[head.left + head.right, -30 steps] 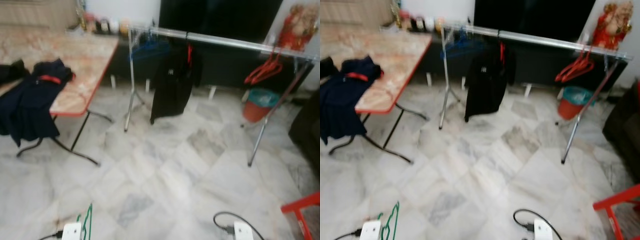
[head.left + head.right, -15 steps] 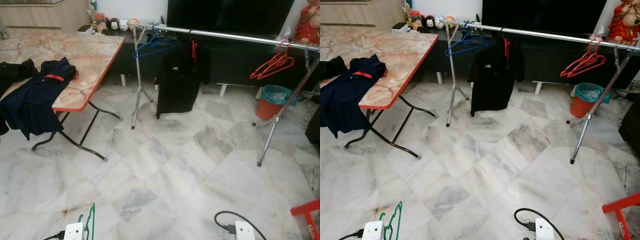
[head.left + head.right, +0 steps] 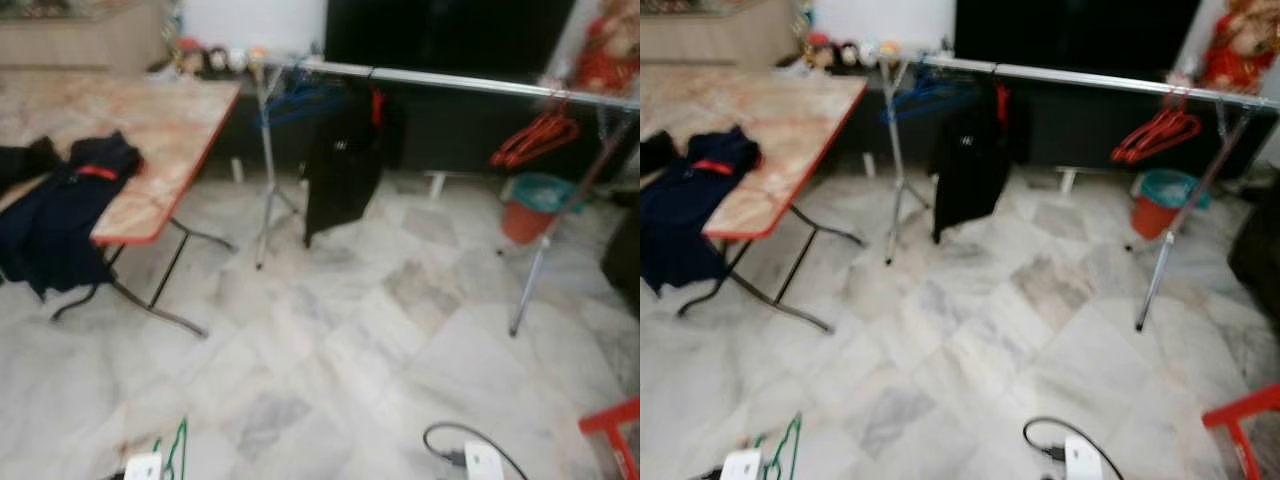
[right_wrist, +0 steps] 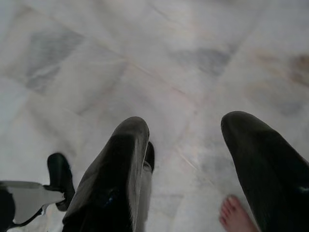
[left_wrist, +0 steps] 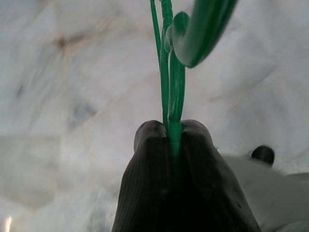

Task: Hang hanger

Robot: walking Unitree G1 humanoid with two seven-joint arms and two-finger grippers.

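Pale marble floor [image 3: 340, 340] spreads across the room. At far left stands a folding table [image 3: 170, 130] with a marbled, red-edged top; a dark cabinet [image 3: 450, 120] runs along the white far wall [image 3: 250, 20].

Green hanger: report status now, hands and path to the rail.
Left hand shut on green hanger, low over the floor. Right hand open, idle. Clothes rail ahead across marble floor; folding table off left.

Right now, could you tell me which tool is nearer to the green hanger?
Left. The left tool is shut on the green hanger itself, low over the marble floor. The right tool hangs open on the robot's other side, apart from it.
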